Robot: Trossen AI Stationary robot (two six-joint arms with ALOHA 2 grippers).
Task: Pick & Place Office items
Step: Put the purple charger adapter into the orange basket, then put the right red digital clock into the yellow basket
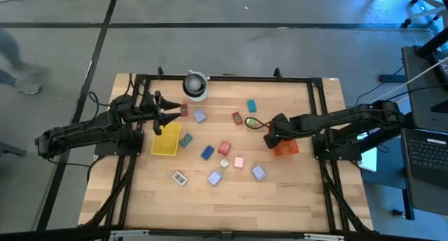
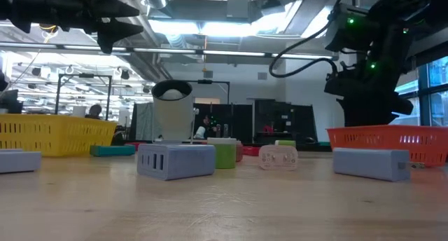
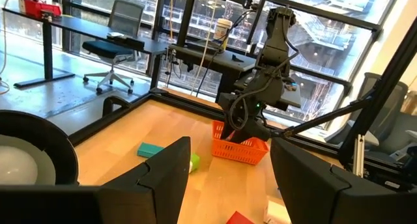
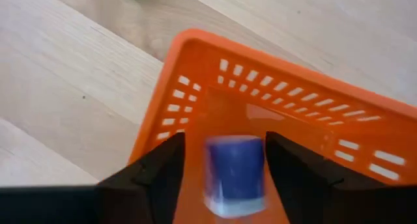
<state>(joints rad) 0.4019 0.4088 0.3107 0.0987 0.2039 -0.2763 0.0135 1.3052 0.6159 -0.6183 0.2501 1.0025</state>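
Seen from overhead, the right gripper (image 1: 271, 138) hangs over the orange tray (image 1: 287, 148) at the table's right side, while the left gripper (image 1: 166, 119) waits above the yellow tray (image 1: 166, 141). The office items (image 1: 224, 148) lie scattered on the wood between the two trays.

At table level, a lavender block (image 2: 175, 159) stands nearest the camera, with the grey-white cylinder (image 2: 172, 115) behind it.

The left wrist view shows that arm's fingers (image 3: 166, 178) spread apart.

From the right wrist, a blue block (image 4: 235, 174) sits between the parted fingers (image 4: 159, 165) over the orange tray's floor; it is blurred, so contact is uncertain.
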